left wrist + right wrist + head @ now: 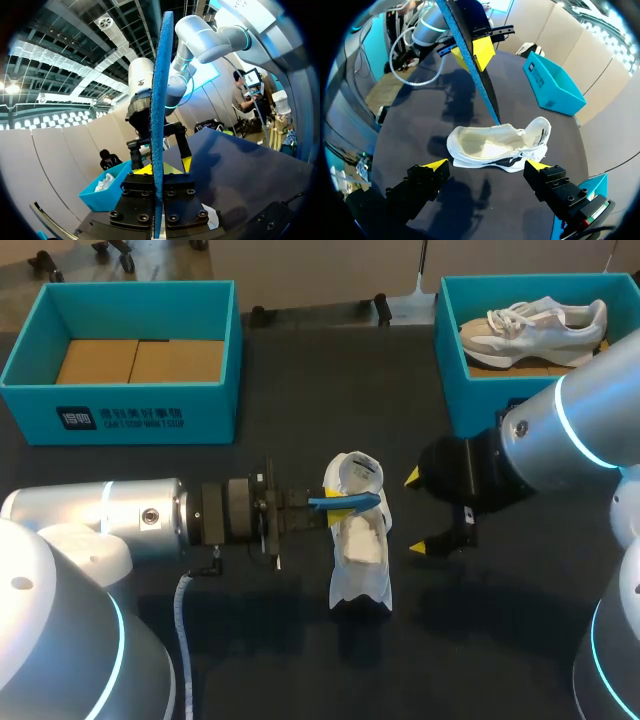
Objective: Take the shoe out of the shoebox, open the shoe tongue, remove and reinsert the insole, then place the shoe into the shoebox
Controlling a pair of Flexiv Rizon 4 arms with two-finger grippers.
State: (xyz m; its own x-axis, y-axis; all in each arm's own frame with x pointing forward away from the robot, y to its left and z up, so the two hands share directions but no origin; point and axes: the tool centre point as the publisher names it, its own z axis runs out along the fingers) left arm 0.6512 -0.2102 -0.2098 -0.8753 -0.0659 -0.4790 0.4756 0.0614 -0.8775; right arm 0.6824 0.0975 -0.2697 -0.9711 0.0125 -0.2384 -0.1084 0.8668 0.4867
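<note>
**Desk:** What is the left gripper (340,508) doing?

**Me:** I'm seeing it pinching the insole (352,502) between both yellow tips. The insole is thin, flat, blue and rough-faced, and it is hanging over the heel opening of the shoe (360,550).

**Desk:** And the shoe itself?

**Me:** It's lying on the dark table (480,640) between my two grippers. It is white with soft mesh and pale lining, and it is outside both boxes. The right gripper (415,512) is hovering just beside it, fingers spread wide and gripping nothing. A second shoe (535,325), pale and laced, is sitting in the teal shoebox (450,390) on my right.
</note>
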